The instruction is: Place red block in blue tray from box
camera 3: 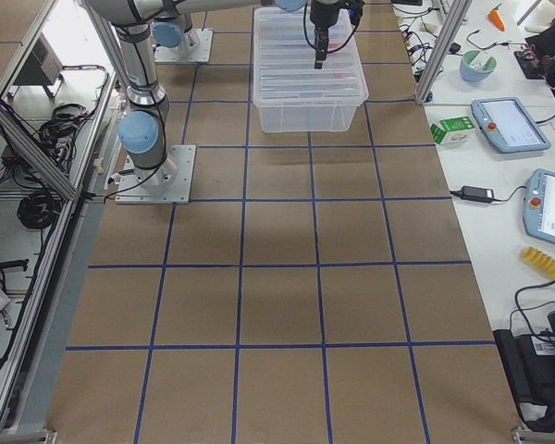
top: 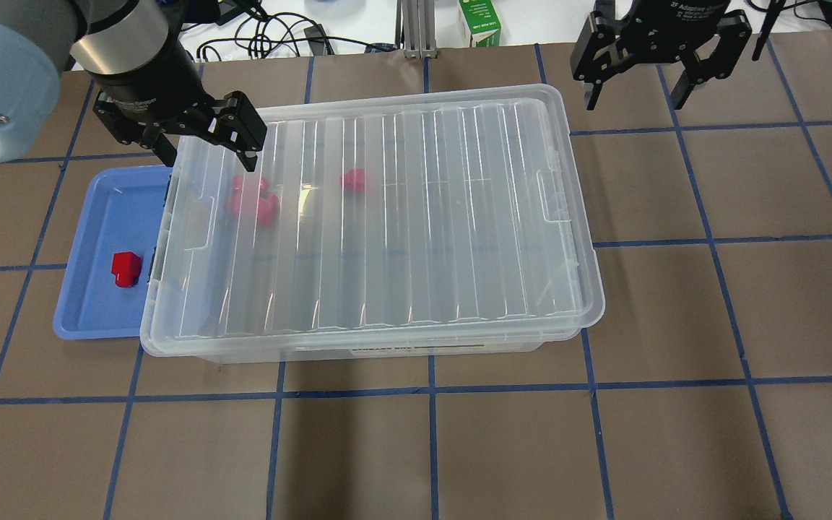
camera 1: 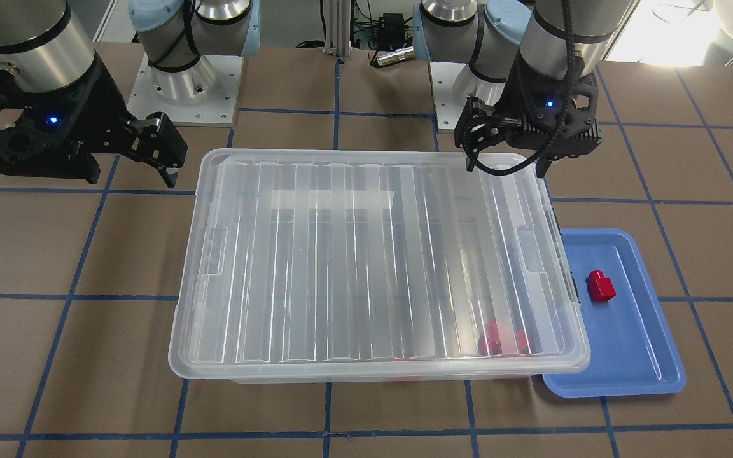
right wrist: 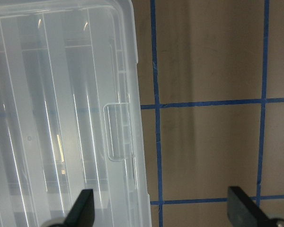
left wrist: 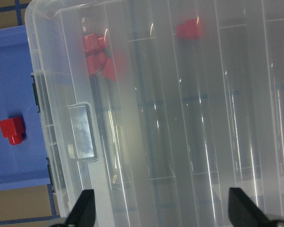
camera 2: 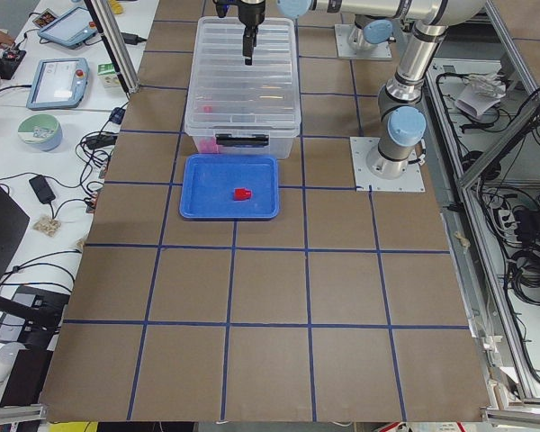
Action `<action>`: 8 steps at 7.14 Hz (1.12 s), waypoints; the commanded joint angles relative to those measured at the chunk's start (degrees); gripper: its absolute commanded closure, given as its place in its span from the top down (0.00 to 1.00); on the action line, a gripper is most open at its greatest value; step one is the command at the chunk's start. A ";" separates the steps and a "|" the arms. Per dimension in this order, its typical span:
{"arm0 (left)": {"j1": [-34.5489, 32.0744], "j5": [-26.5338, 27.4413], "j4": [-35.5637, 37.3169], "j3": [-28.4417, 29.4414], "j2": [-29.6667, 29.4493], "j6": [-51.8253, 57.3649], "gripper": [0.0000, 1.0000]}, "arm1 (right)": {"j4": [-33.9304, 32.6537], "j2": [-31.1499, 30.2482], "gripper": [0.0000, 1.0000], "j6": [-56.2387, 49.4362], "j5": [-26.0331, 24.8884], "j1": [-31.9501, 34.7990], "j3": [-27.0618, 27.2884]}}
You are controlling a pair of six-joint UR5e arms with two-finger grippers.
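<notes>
The red block (top: 126, 269) lies in the blue tray (top: 87, 318) beside the lidded box (top: 387, 217), so placing is judged done. The left gripper (top: 206, 150) and right gripper (top: 636, 97), fingers (left wrist: 83, 210) spread apart and empty, are best raised clear without the box being touched.

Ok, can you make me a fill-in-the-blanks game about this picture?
The red block lies inside the ____.
The box has its lid ____, not off.
The left gripper and the right gripper are both ____, holding nothing.
The bunched red blocks sit inside the ____.
Missing words: blue tray; on; open; box.
</notes>
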 commanded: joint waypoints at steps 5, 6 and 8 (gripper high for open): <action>-0.17 0.00 1.03 -0.57 -0.03 -0.09 1.00 | -0.03 -0.49 1.00 -0.05 0.17 0.03 0.78; -0.17 -0.35 0.69 -0.22 0.05 -0.26 1.00 | 0.05 -0.49 1.00 -0.13 0.17 0.03 0.78; 0.18 -0.27 0.34 0.22 -0.03 -0.53 1.00 | 0.23 -0.49 1.00 -0.57 0.00 0.03 0.78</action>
